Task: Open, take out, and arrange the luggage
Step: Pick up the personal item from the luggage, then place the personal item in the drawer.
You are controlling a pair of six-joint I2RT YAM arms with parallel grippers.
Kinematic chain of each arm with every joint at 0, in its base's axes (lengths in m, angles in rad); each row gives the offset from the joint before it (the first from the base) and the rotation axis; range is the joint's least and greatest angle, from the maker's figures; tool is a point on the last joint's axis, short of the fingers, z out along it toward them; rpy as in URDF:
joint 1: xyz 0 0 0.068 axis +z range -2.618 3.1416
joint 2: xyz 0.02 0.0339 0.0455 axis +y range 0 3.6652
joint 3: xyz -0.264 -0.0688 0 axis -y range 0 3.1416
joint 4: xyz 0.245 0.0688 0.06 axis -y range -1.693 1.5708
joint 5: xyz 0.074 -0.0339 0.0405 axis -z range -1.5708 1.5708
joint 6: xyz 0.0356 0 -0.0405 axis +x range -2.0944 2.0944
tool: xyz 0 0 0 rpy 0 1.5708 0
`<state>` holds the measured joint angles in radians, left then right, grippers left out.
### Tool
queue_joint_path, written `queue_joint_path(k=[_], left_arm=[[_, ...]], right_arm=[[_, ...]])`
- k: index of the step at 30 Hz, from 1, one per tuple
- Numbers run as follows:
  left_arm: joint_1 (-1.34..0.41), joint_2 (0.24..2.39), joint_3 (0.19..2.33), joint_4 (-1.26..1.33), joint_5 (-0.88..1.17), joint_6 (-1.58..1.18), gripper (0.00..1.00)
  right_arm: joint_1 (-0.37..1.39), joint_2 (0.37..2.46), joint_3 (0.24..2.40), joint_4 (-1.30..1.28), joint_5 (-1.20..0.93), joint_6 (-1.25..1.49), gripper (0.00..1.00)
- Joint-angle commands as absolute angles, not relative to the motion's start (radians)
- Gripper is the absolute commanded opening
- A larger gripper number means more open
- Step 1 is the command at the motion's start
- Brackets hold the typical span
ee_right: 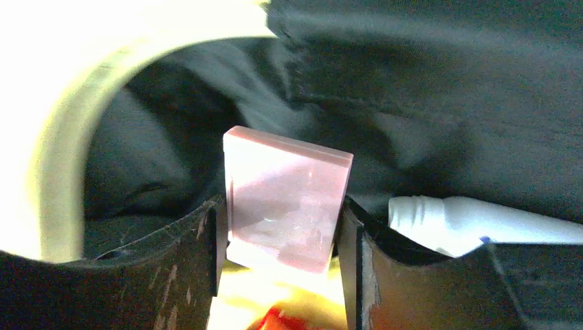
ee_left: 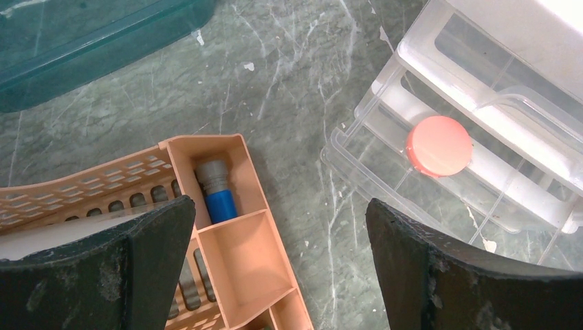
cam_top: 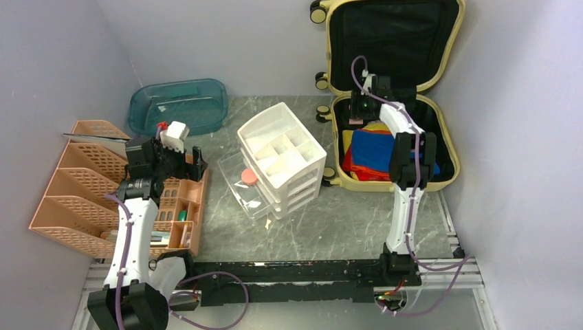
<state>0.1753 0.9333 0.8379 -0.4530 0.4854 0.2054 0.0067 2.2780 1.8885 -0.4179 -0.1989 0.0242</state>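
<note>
My right claw (ee_right: 280,220) grips a pink block (ee_right: 285,192) inside the open luggage (cam_top: 364,184), beside bright folded cloth (cam_top: 375,151). My left claw (ee_left: 280,213) hangs wide open over a peach organiser (ee_left: 240,268).

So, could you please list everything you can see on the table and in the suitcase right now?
pale yellow hard-shell suitcase: one, open, far right, lid standing up
folded clothes: one pile, red, blue, yellow, in the suitcase
translucent pink block: one, inside the suitcase
white plastic bottle: one, lying beside the block
teal plastic tray: one, far left
white drawer unit: one, centre
clear plastic drawer: one, pulled out
round coral lid: one, in the clear drawer
peach mesh organiser: one, near left
blue and grey cylinder: one, in an organiser compartment
left gripper: open, above the organiser's corner
right gripper: closed on the block
</note>
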Motion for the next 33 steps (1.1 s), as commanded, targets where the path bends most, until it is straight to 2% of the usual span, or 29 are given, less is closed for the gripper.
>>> queue_joint_path(k=[1,10,16,21,26,33], left_arm=[[0.18,0.927,0.83,-0.437,0.509,0.22,1.0],[0.179,0.926,0.826,-0.433,0.508,0.219,1.0],[0.181,0.924,0.82,-0.424,0.511,0.217,1.0],[0.187,0.925,0.811,-0.41,0.508,0.216,1.0],[0.194,0.915,0.806,-0.403,0.503,0.214,1.0],[0.206,0.91,0.802,-0.397,0.498,0.215,1.0]], right_arm=[[0.014,2.049,1.888,-0.324,-0.266,0.009,0.41],[0.085,1.839,1.9,-0.354,-0.388,0.008,0.42],[0.277,1.73,1.939,-0.446,-0.494,-0.085,0.45],[0.465,1.753,2.052,-0.595,-0.643,-0.093,0.45],[0.702,1.803,2.136,-0.704,-0.565,-0.152,0.45],[0.912,1.84,2.045,-0.731,-0.375,-0.206,0.46]])
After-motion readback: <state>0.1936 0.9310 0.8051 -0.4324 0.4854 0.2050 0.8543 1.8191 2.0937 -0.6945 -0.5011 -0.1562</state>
